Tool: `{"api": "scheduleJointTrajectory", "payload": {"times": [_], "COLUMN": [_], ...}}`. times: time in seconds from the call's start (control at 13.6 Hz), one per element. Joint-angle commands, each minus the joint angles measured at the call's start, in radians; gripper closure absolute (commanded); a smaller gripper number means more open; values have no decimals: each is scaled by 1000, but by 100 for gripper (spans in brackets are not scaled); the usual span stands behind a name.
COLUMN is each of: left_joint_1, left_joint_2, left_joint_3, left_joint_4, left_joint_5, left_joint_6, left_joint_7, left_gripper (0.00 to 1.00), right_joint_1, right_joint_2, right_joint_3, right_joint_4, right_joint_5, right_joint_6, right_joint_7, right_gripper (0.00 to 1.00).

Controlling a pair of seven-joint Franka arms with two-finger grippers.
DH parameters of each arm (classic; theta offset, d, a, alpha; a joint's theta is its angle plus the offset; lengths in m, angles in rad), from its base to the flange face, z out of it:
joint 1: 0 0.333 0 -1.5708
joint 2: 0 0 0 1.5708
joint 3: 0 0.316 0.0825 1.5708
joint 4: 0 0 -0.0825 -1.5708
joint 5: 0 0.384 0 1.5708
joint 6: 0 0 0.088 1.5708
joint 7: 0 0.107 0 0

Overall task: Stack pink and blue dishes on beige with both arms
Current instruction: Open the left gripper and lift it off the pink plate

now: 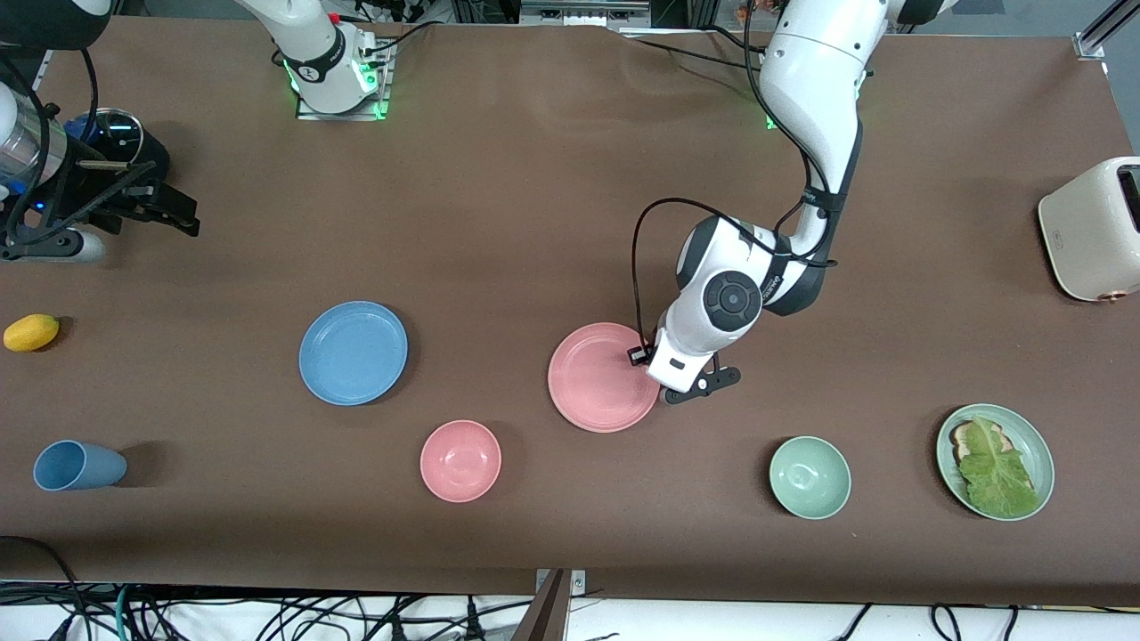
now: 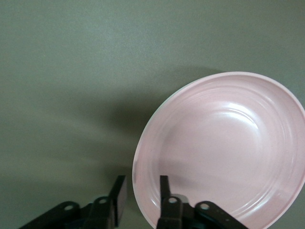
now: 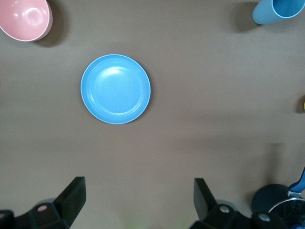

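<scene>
The pale pink plate (image 1: 598,378) (image 2: 224,148) lies flat mid-table. My left gripper (image 1: 666,390) (image 2: 143,191) is down at its rim on the side toward the left arm's end. It is open, with one finger over the plate's inside and the other outside the rim. The light blue plate (image 1: 353,352) (image 3: 116,88) lies toward the right arm's end. My right gripper (image 1: 174,214) (image 3: 138,191) hangs wide open and empty, high over the table at the right arm's end. No beige plate is in view.
A pink bowl (image 1: 460,460) (image 3: 26,18) and a mint bowl (image 1: 810,477) sit nearer the front camera. A blue cup (image 1: 78,466) stands upright. A lemon (image 1: 31,332), a green plate with lettuce (image 1: 995,460) and a toaster (image 1: 1091,229) sit at the ends.
</scene>
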Motion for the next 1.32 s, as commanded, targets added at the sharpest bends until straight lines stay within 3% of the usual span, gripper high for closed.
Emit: {"api": "scheduleJointTrajectory", "payload": {"times": [0.0,0.15,0.44,0.66,1.25], "left_joint_1": [-6,-3,23,64,222], "left_joint_2": [25,22,7,-7,-94], "left_joint_3": [9,11,17,17,20], "left_joint_4": [45,51,99,171,174], "left_joint_5": [14,17,43,63,66], "left_joint_6": [-3,-5,-90,-242,-440], "left_joint_7": [-13,-3,4,108,423], "left_gripper": [38,36,21,1,1], "right_joint_1": [-4,-4,-2,4,8], "right_joint_2": [-11,-11,-6,-5,-2], "right_joint_3": [0,0,1,3,9], "right_joint_4": [-8,-8,3,6,6], "right_joint_5": [7,7,4,-1,-1], "right_joint_6": [-8,-8,9,48,110], "right_joint_7": [-6,-4,5,6,9], "right_gripper": [0,0,0,0,0]}}
